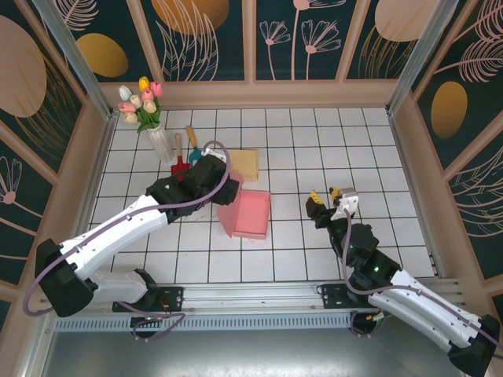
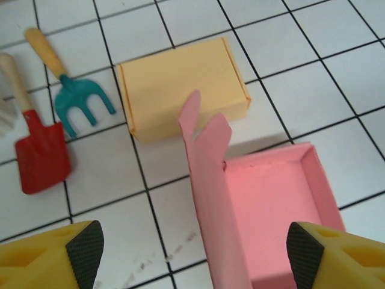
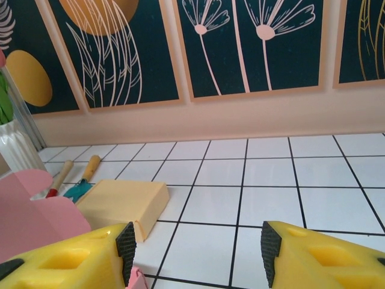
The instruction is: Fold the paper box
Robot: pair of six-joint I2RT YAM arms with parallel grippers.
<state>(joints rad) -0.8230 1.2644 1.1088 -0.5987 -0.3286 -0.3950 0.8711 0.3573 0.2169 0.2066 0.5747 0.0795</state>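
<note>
The pink paper box lies open on the tiled table, its tray facing up. Its lid flap stands upright along the tray's left side. My left gripper hovers over the box's left part. It is open wide, with the upright flap between its fingers and touching neither. In the top view the left gripper sits at the box's upper-left corner. My right gripper is open and empty, a couple of tiles right of the box, and the pink flap shows to the left of its own fingers.
A closed yellow box lies just behind the pink one. A red toy shovel and a teal toy rake lie to its left. A white vase of tulips stands at the back left. Wooden walls enclose the table.
</note>
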